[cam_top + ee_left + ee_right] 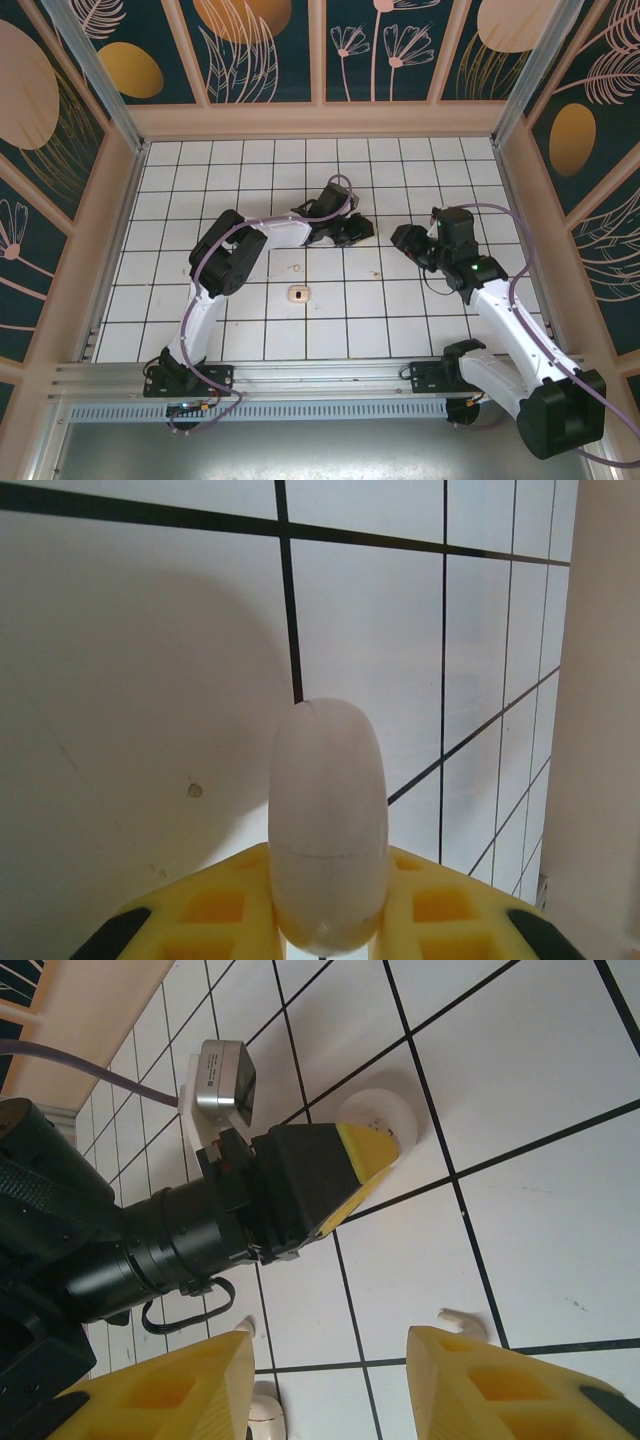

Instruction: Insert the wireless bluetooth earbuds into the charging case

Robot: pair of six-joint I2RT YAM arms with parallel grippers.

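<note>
Trouble could come, I think, from how far the work stands from its goal. The charging case [298, 294] lies alone on the tabletop [200, 200], and no gripper is near it. Just beyond the case lies a small pale bit [295, 267]. It may be an earbud, but it is too small to be sure. The left gripper [356, 230], beyond the case and to its right, is closed narrow on a white round piece [327, 820], which sits between its yellow fingers [440, 910]. The right gripper [330, 1345], further right of the case, has its jaws apart with nothing between them.

If the white piece slips out of that narrow hold, it may slide toward the case and knock it. The two grippers are close together, so one careless reach may make them collide. The case also looks light, and a push from the side would move it away.
</note>
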